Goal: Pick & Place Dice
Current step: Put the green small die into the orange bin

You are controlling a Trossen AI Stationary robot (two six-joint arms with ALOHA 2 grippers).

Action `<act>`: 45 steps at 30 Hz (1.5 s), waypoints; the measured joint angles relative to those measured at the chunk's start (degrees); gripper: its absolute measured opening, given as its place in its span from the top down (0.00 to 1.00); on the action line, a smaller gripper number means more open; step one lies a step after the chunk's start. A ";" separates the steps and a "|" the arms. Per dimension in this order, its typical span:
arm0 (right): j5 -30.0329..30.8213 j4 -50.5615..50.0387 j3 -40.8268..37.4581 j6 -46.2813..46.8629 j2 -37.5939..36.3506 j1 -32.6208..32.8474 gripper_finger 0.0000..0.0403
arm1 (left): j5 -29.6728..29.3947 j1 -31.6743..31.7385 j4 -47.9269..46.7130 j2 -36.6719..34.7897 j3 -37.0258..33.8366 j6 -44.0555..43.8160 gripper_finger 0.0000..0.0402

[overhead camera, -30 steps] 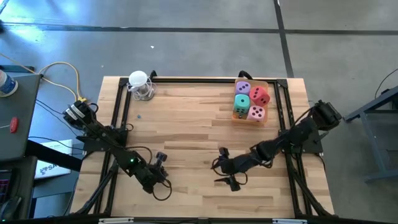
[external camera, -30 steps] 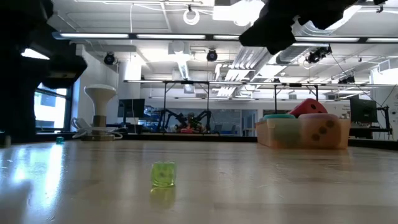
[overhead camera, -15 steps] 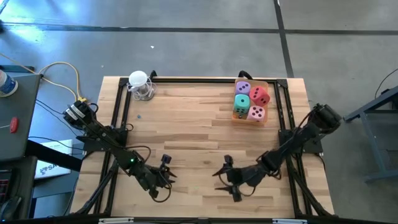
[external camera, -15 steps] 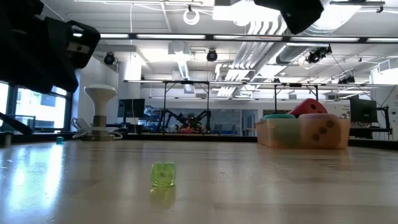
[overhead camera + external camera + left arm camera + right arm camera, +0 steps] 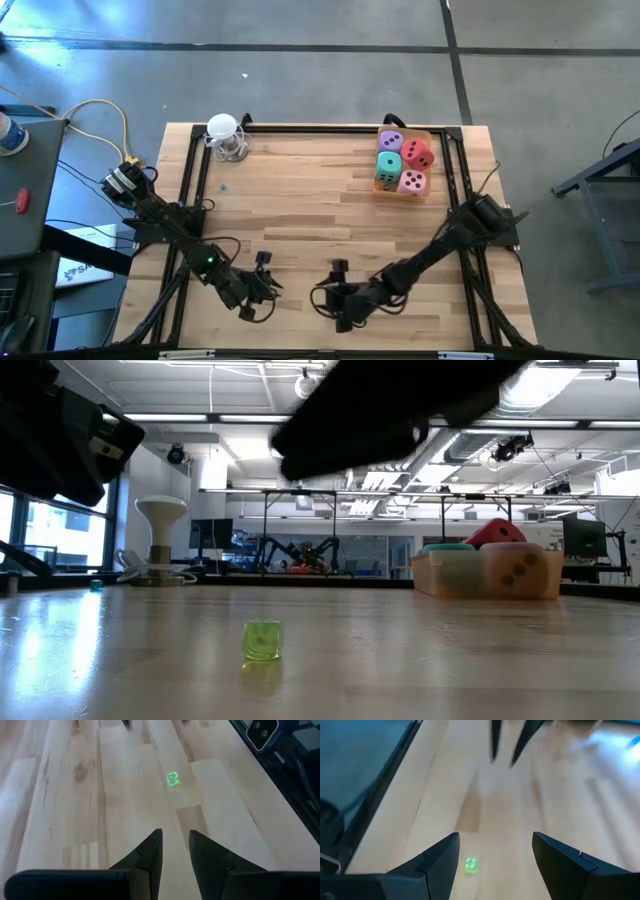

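Note:
Several dice lie in a clear orange box (image 5: 432,168) at the table's far right: purple (image 5: 391,141), mint green (image 5: 388,164), red (image 5: 418,153) and pink (image 5: 412,181). In the low view the red die (image 5: 500,531) rises tilted above the box rim. My left gripper (image 5: 268,285) hovers near the front edge, left of centre, its fingers (image 5: 150,852) slightly open with nothing between them. My right gripper (image 5: 335,292) hangs just to its right, wide open (image 5: 495,837) and holding nothing. Both point at a tiny green die (image 5: 173,778) on the wood between them.
A white round-topped object (image 5: 225,135) stands at the far left corner, with a tiny blue die (image 5: 223,185) near it. A black frame (image 5: 300,128) runs along the table's edges. The green die (image 5: 263,640) lies near the front edge. Bare wood lies between the grippers and the box.
My right gripper has swung toward the table's left and near edge and sunk a little, staying wide open; in the low view its arm now crosses the top centre. My left gripper has tipped upward and rolled, and its fingers have parted slightly. The dice have not moved.

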 joint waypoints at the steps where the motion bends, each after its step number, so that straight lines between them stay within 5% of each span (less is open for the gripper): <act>1: -1.42 0.38 -0.02 0.10 1.00 -0.35 0.40 | 0.00 -0.12 -0.02 0.00 0.00 -0.81 0.77; 17: -5.15 6.28 -0.07 1.47 9.40 -0.58 0.40 | 0.00 -2.42 4.49 0.00 0.04 -2.74 0.77; 45: -7.16 7.85 0.00 2.39 11.54 -1.97 0.40 | -0.02 -2.43 5.55 0.00 0.04 -1.72 0.77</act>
